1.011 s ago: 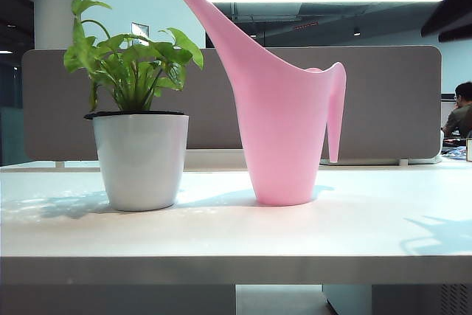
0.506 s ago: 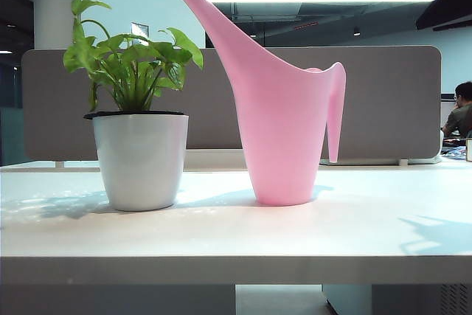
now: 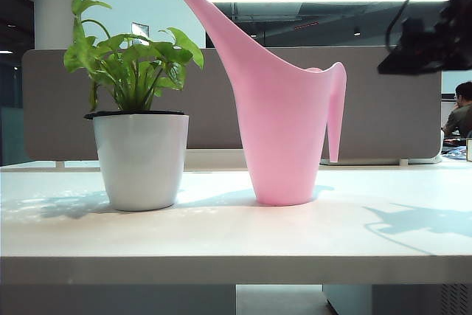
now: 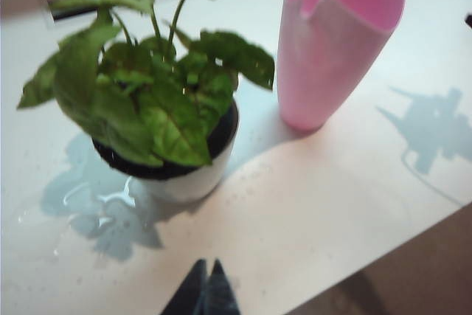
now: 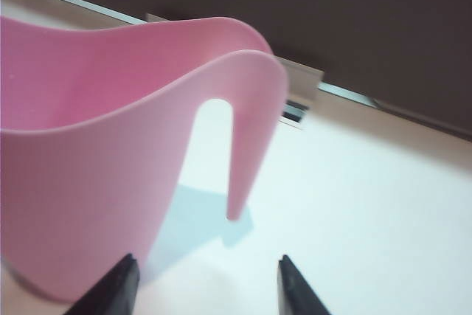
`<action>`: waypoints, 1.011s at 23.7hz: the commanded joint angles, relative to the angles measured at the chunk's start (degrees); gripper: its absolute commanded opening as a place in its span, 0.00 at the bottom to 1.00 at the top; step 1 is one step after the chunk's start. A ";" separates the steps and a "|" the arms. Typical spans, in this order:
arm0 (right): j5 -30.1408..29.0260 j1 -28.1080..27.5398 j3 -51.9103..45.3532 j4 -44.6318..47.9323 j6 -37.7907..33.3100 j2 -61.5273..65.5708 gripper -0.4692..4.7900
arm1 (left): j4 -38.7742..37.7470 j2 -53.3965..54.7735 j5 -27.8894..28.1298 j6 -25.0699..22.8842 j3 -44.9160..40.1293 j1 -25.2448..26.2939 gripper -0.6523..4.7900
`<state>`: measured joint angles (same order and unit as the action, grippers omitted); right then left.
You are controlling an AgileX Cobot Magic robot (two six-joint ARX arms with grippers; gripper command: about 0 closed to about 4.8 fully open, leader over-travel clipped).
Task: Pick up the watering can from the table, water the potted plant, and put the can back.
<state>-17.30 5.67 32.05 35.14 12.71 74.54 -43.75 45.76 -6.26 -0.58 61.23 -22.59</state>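
Exterior view shows no readable writing: a small sign hangs on the far wall, but its print is too small to make out. Behind the table stands a grey-brown divider panel, and a seated person shows past its end.

Right gripper has its two dark fingertips spread apart with nothing between them. In the right wrist view the watering can stands just ahead of the jaws, its thin handle nearly in line with the gap and its body before one tip. In the exterior view this arm hangs dark above the table, up and to the handle side of the watering can, apart from it.

Left gripper shows two dark tips pressed together, holding nothing. Ahead of them stands the potted plant, with the watering can beyond and to one side.

The can is smooth pink plastic, upright on the table, tapered, its long spout slanting over the potted plant. The two stand near each other, not touching. The plant has bright green leaves in a glossy white pot with a dark rim.
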 commanded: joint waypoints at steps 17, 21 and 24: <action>-5.86 -0.15 21.14 13.97 -0.26 31.10 0.73 | 0.07 -0.07 0.00 -0.26 0.13 0.00 0.13; -7.30 -0.28 26.18 13.75 -0.26 36.28 0.73 | 0.07 -0.09 0.00 -0.26 0.13 0.00 0.13; -7.32 -0.33 29.33 13.46 -0.26 39.04 0.73 | 0.07 -0.07 0.00 -0.26 0.13 0.00 0.13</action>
<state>-24.27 5.43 60.40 47.97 12.69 113.34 -44.16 45.78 -6.26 -0.58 61.23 -22.59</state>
